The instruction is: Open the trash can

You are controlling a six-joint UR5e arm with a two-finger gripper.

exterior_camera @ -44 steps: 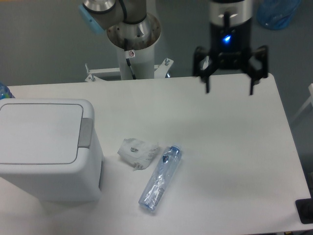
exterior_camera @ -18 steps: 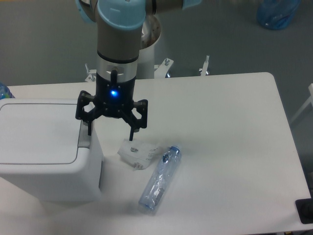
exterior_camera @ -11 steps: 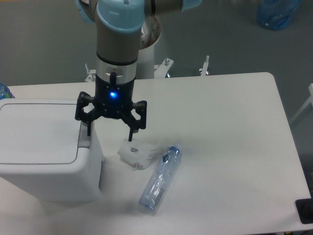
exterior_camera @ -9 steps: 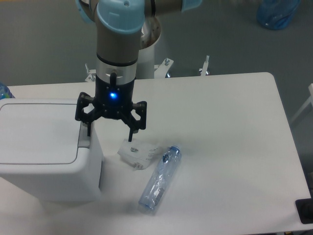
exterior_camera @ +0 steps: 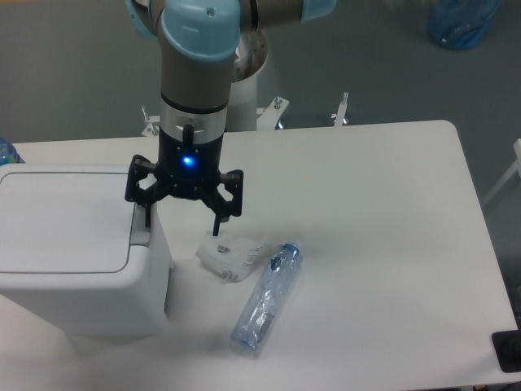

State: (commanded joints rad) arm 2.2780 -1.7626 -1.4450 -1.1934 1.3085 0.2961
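The trash can is a large white boxy bin at the left of the table, its flat lid down. Its grey push tab sits on the right edge of the lid. My gripper hangs open, pointing down, right at the bin's right side. Its left fingertip stands on or just above the grey tab; I cannot tell if it touches. Its right fingertip is high above the crumpled white wrapper. The jaws hold nothing.
A crumpled white wrapper lies right of the bin. A clear plastic bottle lies beside it on the table. The arm's base column stands behind the table. A black object is at the front right corner.
The gripper has moved from the far right of the table to the bin's right edge. Over the last second it has barely moved. The lid stays down.
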